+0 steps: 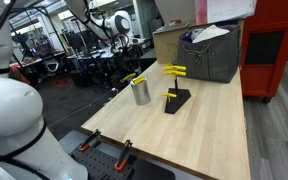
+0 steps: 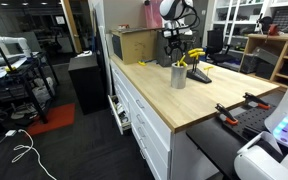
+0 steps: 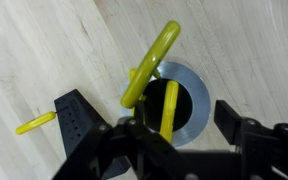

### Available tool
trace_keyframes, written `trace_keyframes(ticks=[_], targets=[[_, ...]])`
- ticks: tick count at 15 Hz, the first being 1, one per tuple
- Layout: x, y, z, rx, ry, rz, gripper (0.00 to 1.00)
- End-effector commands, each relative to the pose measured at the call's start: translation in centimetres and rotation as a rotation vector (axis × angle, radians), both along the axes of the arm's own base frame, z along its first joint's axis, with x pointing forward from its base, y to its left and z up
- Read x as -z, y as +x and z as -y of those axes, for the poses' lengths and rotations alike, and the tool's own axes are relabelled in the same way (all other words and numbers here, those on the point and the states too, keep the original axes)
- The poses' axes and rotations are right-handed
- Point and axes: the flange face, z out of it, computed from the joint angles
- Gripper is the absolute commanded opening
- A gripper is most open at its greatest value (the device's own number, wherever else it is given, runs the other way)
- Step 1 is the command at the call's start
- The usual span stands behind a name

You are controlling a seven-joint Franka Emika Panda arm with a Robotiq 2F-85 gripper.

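Observation:
A silver metal cup (image 1: 141,93) (image 2: 178,76) stands on the light wooden table (image 1: 199,130). In the wrist view the cup (image 3: 194,85) holds a yellow T-shaped piece (image 3: 149,62) that leans out over its rim and a straight yellow stick (image 3: 169,112). My gripper (image 3: 184,123) (image 2: 181,52) hangs just above the cup. Its fingers (image 3: 234,118) stand apart on either side of the cup mouth, with the stick close to one of them but not pinched. Beside the cup is a black stand (image 1: 177,101) (image 3: 74,115) with yellow pegs (image 1: 174,70) (image 3: 34,123).
A cardboard box (image 1: 174,42) (image 2: 134,45) and a grey bin (image 1: 214,58) with papers sit at the far end of the table. Orange-handled clamps (image 1: 124,152) grip the near edge. A white rounded body (image 1: 14,125) fills the near corner.

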Motion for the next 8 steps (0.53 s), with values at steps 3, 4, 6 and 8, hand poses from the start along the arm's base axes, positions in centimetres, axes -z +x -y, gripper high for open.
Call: trace_keyframes(ticks=[3,4,6,8], targets=[[-1.7,-0.4,1.6,0.017,0.032,-0.015,1.00],[-1.4,-0.1,1.6,0.014,0.033,-0.015,1.00],[-0.9,0.2,1.7,0.006,0.032,-0.016,1.00],[-0.3,0.5,1.9,-0.002,0.034,-0.020,1.00]])
